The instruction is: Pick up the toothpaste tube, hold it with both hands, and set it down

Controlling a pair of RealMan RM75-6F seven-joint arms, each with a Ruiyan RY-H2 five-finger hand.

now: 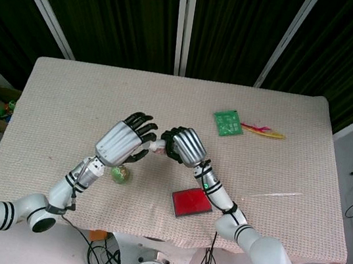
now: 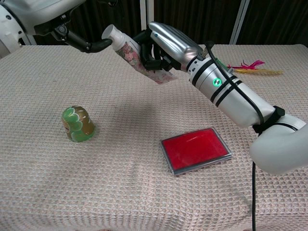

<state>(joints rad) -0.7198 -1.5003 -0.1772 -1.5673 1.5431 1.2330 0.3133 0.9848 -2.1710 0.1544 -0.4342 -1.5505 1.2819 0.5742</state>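
Floral toothpaste tube [image 2: 129, 53] aloft, right hand [image 2: 166, 45] gripping, left hand [image 2: 79, 41] touching cap, lettering unreadable

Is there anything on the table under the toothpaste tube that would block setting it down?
Nothing visible does. The toothpaste tube is held in the air by the right hand, the left hand at its cap. The cloth below is bare; the green cup and red case lie nearer the robot.
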